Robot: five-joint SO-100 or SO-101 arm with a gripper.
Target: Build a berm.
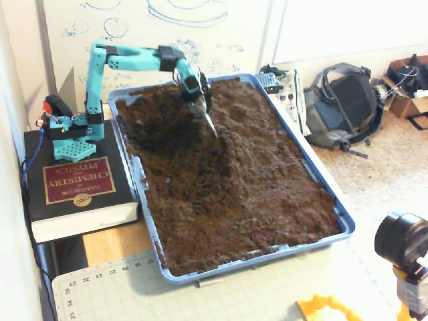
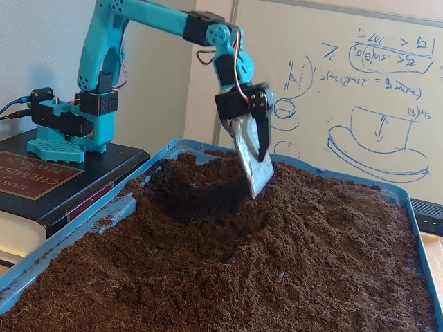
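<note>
Berm (image 1: 231, 144): a low ridge of dark, crumbly soil rising in the tray's far half, running from centre toward 12 o'clock in the downward-looking fixed view; in the low fixed view it is standing as a hump (image 2: 277, 207) right of a scooped hollow.

Nearest the downward camera, at 6 o'clock, a cutting mat (image 1: 200, 294) is lying under the tray's near rim; a black camera (image 1: 404, 241) is sitting at 4 o'clock. The blue tray (image 1: 344, 224) is holding soil (image 1: 247, 207) almost edge to edge, flatter at the near end.

At 9 o'clock, a thick chemistry handbook (image 1: 80, 184) is carrying the teal arm's base (image 1: 70, 137). The arm is reaching over the tray's far-left part; a hollow (image 1: 164, 130) is lying at 11 o'clock.

Gripper (image 2: 252, 173): carrying a flat metal blade, tip in the air above the berm's left flank. Cannot tell how far it is open.

Farthest, a backpack (image 1: 341, 103) at 2 o'clock and a whiteboard (image 2: 360, 90) behind.
</note>
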